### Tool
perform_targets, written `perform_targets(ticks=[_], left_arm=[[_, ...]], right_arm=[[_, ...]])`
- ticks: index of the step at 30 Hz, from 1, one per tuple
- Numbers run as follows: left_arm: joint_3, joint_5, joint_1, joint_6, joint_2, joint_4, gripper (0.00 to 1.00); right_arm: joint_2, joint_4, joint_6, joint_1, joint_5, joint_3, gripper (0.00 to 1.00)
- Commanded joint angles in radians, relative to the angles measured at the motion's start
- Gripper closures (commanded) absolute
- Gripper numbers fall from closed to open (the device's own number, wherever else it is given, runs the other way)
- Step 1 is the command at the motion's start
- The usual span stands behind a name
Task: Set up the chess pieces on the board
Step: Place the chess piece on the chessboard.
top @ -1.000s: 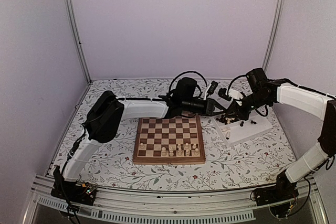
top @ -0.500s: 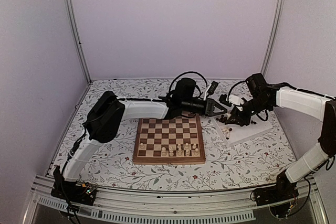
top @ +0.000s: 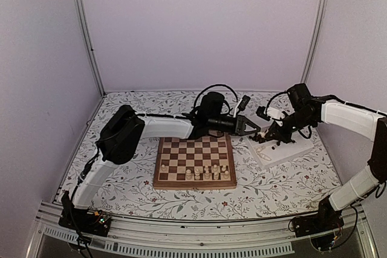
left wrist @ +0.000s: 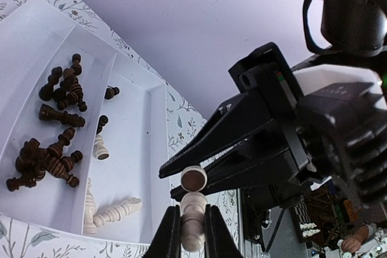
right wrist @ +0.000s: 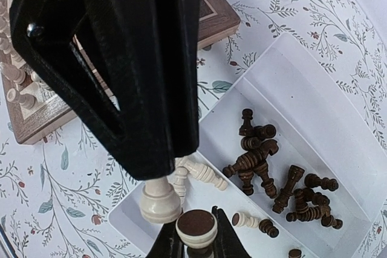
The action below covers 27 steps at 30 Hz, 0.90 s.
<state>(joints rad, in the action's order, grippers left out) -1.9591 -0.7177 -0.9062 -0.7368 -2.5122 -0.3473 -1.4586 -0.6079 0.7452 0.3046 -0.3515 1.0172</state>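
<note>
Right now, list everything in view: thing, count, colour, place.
board: one, brown and cream checks, table centre
cream pieces on board: several, cream, near rows
tray: one, white, partitioned, right of board
dark pieces: a heap, dark brown, lying in tray
loose cream pieces: a few, cream, next compartment
tablecloth: one, white floral, under everything
left hand's piece: one, cream, above tray
right hand's piece: one, cream, dark base, beside it
left hand: black, shut on its piece
right hand: black, shut on its piece
</note>
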Motion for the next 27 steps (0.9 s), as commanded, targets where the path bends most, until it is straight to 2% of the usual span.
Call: perform_targets(ticks=[1,5,7,10,14,16,22,27], left_arm=[[0.066,0.011,0.023,-0.007,0.062,-0.052,1.0],[0.178,0.026,0.057,0.048,0.175,-0.026,1.0],[0.248,0.053,0.075,0.125,0.271,0.06,1.0],[0.338,0.138,0.09,0.3,0.431,0.266,1.0],[0.406,0.33,0.089,0.547,0.624,0.62,1.0],[0.464,0.42,0.089,0.613,0.724,0.738,1.0],[0.624,0.601,0.081,0.687,0.937,0.963,1.0],[0.762,0.639,0.052,0.668,1.057,0.995,1.0]], right_arm=[[0.028,-0.004,0.005,-0.02,-0.027,-0.039,0.95],[0.033,0.016,-0.002,-0.052,-0.081,-0.087,0.96],[0.04,0.052,-0.018,-0.06,-0.096,-0.115,0.96],[0.051,0.108,-0.045,-0.069,-0.111,-0.152,0.96],[0.048,0.179,-0.07,-0.072,-0.113,-0.179,0.96],[0.041,0.193,-0.081,-0.072,-0.112,-0.176,0.95],[0.025,0.22,-0.092,-0.074,-0.106,-0.174,0.95],[0.009,0.228,-0.085,-0.072,-0.097,-0.181,0.94]])
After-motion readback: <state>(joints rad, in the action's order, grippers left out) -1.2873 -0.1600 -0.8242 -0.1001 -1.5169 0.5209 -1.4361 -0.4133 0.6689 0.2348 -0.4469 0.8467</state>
